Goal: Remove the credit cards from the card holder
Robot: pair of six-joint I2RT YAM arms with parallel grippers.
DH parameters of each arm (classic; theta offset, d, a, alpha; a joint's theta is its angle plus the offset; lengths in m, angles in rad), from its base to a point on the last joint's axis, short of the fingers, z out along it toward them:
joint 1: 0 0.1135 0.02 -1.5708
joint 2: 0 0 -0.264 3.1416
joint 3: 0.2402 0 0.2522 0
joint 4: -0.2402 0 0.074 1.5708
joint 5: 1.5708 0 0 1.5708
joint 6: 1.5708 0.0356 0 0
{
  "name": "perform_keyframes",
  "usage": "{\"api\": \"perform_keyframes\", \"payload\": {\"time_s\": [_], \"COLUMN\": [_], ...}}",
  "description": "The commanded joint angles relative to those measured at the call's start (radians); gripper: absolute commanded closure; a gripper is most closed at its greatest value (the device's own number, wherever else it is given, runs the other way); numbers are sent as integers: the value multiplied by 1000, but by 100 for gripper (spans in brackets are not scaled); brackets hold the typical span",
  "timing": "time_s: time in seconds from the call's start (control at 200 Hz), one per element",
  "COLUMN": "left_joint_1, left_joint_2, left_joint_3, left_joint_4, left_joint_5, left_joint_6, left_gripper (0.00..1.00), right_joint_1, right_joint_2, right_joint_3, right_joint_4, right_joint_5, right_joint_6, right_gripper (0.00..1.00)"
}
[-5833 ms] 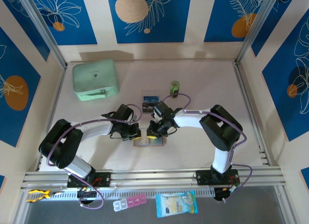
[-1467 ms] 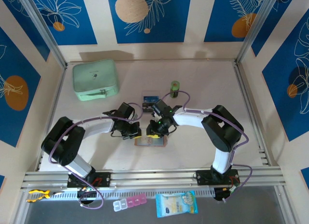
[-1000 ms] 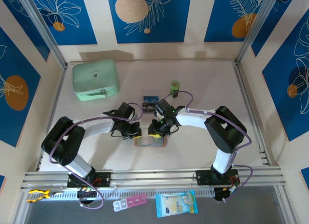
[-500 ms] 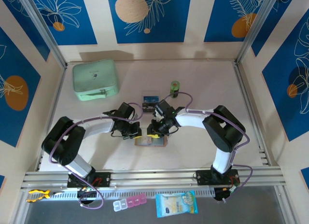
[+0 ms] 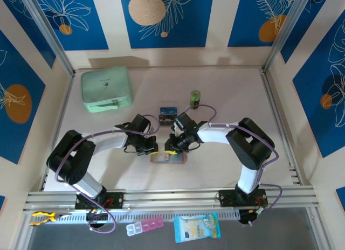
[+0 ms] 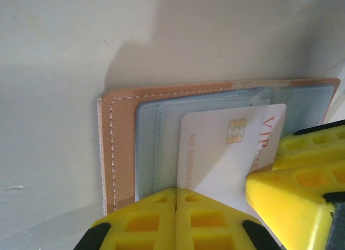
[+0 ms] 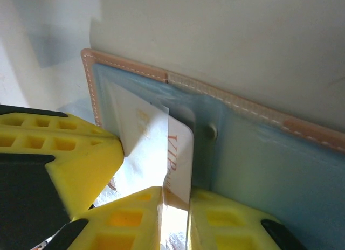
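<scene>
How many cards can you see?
2: a white card sticking out of the card holder, and a blue card on the table beyond it. Others may be hidden.

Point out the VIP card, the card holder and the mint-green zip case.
VIP card [image 6: 215, 153]: left wrist view, white face beside the chip.
card holder [image 6: 119, 147]: left wrist view, tan stitched border.
mint-green zip case [image 5: 106, 87]: top external view, middle of its lid.

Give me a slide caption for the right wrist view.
Right gripper straddles a white VIP card poking from the tan card holder.
</scene>
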Motion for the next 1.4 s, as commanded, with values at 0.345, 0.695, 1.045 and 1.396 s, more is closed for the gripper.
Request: {"api": "perform_keyframes", "payload": {"time_s": [0.345, 0.695, 1.045, 1.396], "left_joint_1": [-4, -3, 4, 4], "left_joint_2": [47, 42, 12, -22], "left_joint_3": [3, -8, -17, -28], "left_joint_4": [-58, -62, -78, -92], "left_joint_5": [-32, -39, -56, -63], "left_joint_6": [23, 23, 22, 20], "left_gripper": [99, 99, 99, 99], "right_joint_1": [-27, -32, -35, 6], "right_joint_2": [-66, -80, -117, -126], "right_joint_3": [-46, -59, -20, 109], "right_joint_4": [69, 43, -160, -370], "right_joint_5": [-43, -33, 47, 164], "right_joint_6": [42, 30, -52, -131], "right_gripper": [86, 91, 91, 92]}}
